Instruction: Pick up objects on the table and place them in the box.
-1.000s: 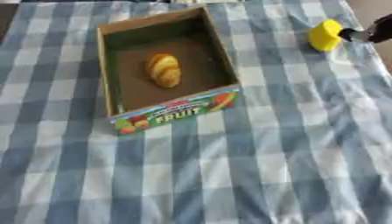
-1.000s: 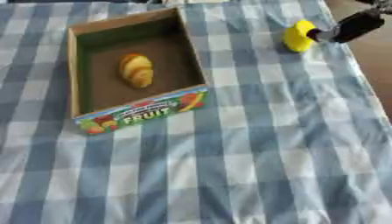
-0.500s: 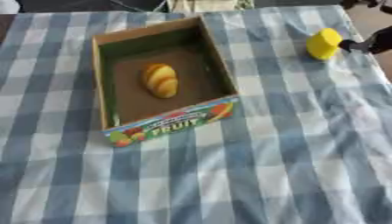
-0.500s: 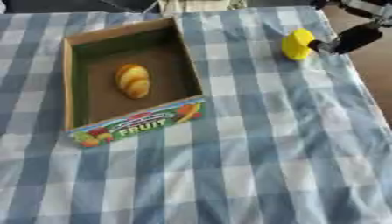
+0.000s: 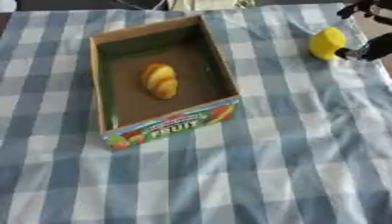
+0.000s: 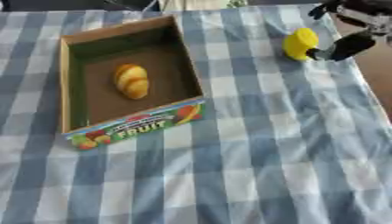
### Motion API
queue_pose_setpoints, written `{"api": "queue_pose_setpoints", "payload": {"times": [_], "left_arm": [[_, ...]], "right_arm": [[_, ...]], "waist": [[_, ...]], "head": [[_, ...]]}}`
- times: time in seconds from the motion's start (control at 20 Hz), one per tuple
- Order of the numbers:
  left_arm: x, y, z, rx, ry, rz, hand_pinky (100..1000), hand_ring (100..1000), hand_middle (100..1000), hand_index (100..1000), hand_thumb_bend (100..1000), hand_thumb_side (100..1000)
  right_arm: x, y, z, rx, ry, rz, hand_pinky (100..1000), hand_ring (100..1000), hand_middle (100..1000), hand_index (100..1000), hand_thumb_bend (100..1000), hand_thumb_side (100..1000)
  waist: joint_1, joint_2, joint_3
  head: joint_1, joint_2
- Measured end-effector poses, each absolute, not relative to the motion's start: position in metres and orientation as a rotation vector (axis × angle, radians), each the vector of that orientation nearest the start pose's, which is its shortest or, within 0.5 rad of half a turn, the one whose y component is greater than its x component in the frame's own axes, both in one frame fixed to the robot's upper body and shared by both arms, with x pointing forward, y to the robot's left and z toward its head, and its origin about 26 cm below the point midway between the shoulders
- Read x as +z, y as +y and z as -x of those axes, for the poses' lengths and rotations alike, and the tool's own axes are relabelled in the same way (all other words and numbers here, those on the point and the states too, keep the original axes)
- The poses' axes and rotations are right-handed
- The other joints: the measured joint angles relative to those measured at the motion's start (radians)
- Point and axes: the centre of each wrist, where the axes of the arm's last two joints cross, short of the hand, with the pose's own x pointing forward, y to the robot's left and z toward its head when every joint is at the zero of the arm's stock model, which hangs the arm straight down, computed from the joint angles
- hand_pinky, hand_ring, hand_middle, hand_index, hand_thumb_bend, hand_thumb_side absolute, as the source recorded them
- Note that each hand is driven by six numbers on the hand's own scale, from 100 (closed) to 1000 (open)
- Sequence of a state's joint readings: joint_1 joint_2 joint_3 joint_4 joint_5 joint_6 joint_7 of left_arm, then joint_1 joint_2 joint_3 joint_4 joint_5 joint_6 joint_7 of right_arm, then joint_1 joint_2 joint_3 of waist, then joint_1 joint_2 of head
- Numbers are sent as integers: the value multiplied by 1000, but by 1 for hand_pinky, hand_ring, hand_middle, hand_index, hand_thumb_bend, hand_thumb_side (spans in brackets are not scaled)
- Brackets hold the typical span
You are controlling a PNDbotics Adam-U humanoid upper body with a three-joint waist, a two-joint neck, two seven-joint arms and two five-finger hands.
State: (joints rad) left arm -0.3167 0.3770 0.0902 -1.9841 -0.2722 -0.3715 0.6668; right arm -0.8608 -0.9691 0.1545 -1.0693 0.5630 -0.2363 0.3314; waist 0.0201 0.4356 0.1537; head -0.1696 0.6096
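Observation:
An open cardboard box [image 5: 174,124] with "FRUIT" printed on its front wall stands left of centre on the blue-and-white checked cloth. A golden-brown pastry [image 5: 160,81] lies inside it. A yellow rounded object [image 6: 299,43] sits on the cloth at the far right. My right hand [image 6: 351,43] comes in from the upper right corner, open. One dark finger [image 5: 366,49] reaches to the yellow object's right side and seems to touch it, while the other fingers [image 6: 330,8] spread above and behind it. My left hand shows in no view.
The checked cloth [image 5: 268,175] covers the whole table. The table's right edge [image 6: 376,83] runs close behind the yellow object, with brown floor beyond it. Dark shapes lie along the far edge.
The whole picture has shifted, so the camera has moved. My right hand shows further in at the upper right, its upper fingers now visible above the yellow object. Box and pastry are unmoved.

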Motion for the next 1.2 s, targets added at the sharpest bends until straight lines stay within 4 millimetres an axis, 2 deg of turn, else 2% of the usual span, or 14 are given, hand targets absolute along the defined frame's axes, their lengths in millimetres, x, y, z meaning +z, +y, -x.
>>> {"api": "queue_pose_setpoints", "payload": {"times": [0.3, 0.6, 0.85, 1.0, 1.05, 1.2], "left_arm": [[214, 288, -302, -304, 3276, 855, 786, 805, 784, 925, 231, 443], [214, 287, -302, -309, 3278, 852, 785, 805, 784, 926, 225, 449], [214, 286, -302, -304, 3283, 846, 785, 805, 783, 925, 223, 452], [214, 286, -302, -304, 3283, 846, 784, 806, 783, 924, 222, 452], [214, 286, -302, -304, 3283, 846, 784, 806, 783, 924, 222, 453], [213, 285, -302, -310, 3285, 845, 784, 807, 783, 924, 221, 453]], "right_arm": [[306, -444, -412, 1329, -1397, 1182, 881, 1000, 845, 931, 386, 340], [302, -445, -417, 1303, -1404, 1191, 874, 1000, 810, 916, 327, 347], [300, -445, -419, 1287, -1406, 1186, 864, 992, 763, 877, 265, 268], [298, -444, -421, 1268, -1408, 1188, 845, 949, 668, 783, 113, 147], [298, -443, -422, 1259, -1411, 1188, 834, 927, 614, 732, 100, 105], [297, -441, -423, 1228, -1438, 1181, 810, 879, 511, 611, 100, 100]], "waist": [[0, 13, 3], [0, 25, 6], [0, 28, 7], [0, 29, 9], [0, 29, 10], [-1, 29, 11]], "head": [[-1, -6], [-1, -14], [-1, -14], [-1, -15], [-1, -15], [-1, -14]]}}
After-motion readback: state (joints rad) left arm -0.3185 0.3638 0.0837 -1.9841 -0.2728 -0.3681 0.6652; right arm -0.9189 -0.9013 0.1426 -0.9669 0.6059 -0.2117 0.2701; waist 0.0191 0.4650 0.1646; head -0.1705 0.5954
